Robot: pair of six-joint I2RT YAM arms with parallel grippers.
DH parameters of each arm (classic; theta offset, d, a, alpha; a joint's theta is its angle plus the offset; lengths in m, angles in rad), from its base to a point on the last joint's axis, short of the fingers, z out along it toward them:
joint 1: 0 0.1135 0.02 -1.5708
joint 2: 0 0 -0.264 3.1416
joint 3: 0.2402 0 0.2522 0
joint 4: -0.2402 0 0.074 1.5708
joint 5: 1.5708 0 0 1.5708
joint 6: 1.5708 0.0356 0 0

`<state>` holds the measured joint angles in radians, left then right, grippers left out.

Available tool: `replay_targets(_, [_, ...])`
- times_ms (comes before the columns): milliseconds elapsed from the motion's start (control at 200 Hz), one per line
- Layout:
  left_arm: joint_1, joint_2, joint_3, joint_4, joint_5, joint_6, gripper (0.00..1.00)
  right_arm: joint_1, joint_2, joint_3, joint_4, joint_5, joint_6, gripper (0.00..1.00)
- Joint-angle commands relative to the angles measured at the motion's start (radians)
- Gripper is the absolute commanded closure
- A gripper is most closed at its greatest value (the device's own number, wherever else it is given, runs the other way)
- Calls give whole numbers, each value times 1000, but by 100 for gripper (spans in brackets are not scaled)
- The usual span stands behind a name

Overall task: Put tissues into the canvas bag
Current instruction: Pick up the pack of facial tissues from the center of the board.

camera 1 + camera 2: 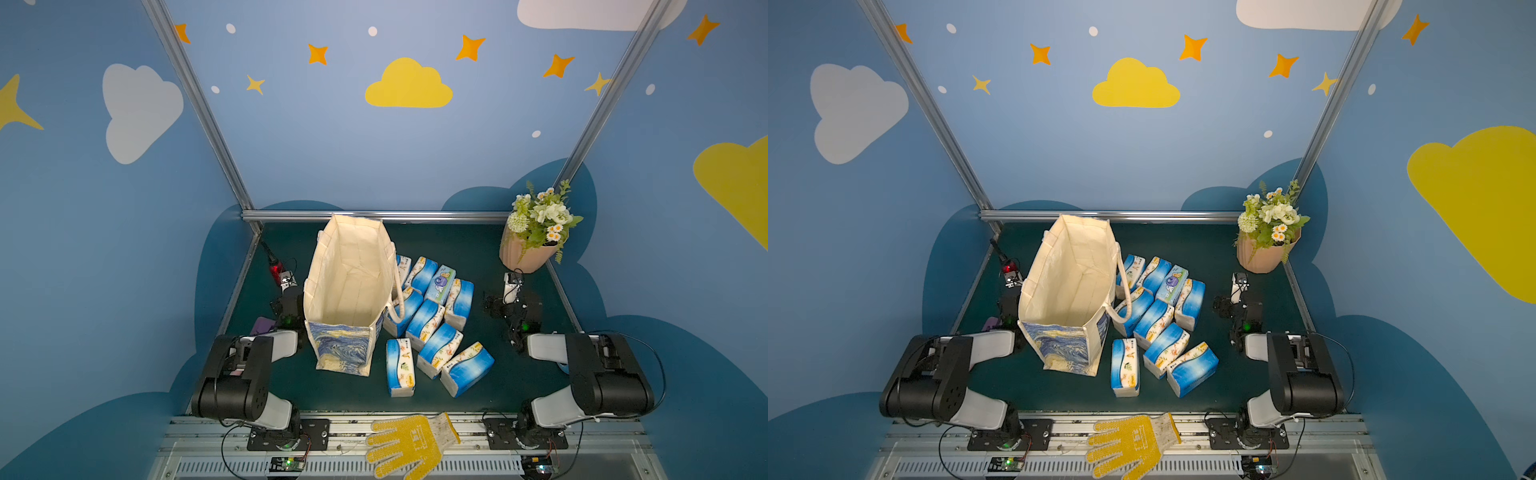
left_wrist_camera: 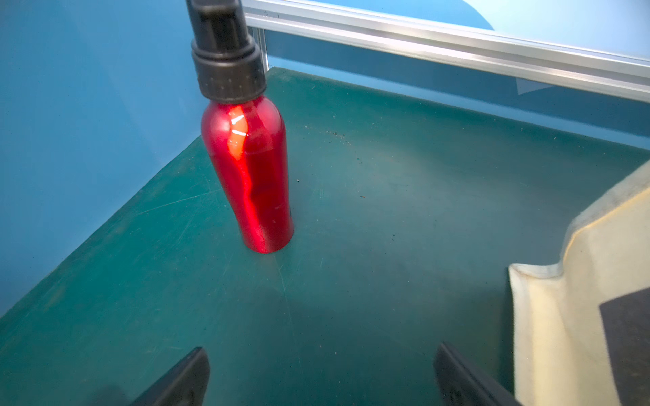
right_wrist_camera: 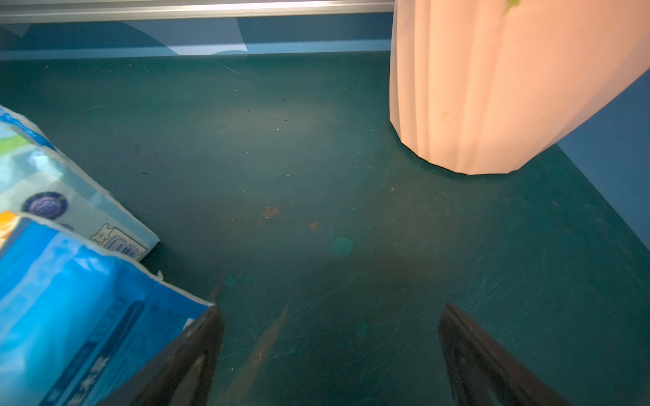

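Matt cream cloth bag (image 1: 349, 282), packs (image 1: 432, 322) in glossy plastic film, bottle (image 2: 251, 175) of shiny red metal with matt ribbed black cap (image 2: 228, 73), table (image 3: 316, 158) matt green and scratched, vase (image 3: 492, 88) matt and fluted, rail (image 2: 422, 38) of brushed metal, knitted glove (image 1: 411, 442).

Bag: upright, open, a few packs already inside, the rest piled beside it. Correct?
One thing is off: the bag is upright and open, but it is empty. Both top views show only bare cream lining inside. All the packs lie piled beside it.
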<state>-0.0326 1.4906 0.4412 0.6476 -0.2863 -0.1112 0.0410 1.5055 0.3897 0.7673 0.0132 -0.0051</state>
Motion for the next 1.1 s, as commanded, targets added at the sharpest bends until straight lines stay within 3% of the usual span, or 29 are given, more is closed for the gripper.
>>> replay_targets(0, [6,10,21,17,-14,4,0,-3,9,19,21,-12,2,4])
replay_targets(100, [5,8,20,17,-13,4,2,-3,9,20,22,-12,3,4])
replay_targets(210, [11,6,19,14,-4,-1,21,-4,9,19,22,-13,2,4])
replay_targets(315, [13,-4,7,28,-2,-5,29,-6,8,19,24,-13,4,6])
replay_targets(406, [21,-65,27,-62,-70,-40,30,-10,0,24,7,2,17,7])
replay_targets(546, [28,-277,42,-204,-122,-54,32,-34,-21,24,-9,0,49,7])
replay_targets(766, [31,-545,162,-550,-261,-150,29,-34,-50,67,-121,4,50,7])
replay_targets(926, [45,-667,270,-660,-228,-147,28,-37,-113,110,-241,5,51,7])
replay_targets(1097, [70,-675,408,-820,-207,-173,23,-38,-212,122,-312,16,71,7])
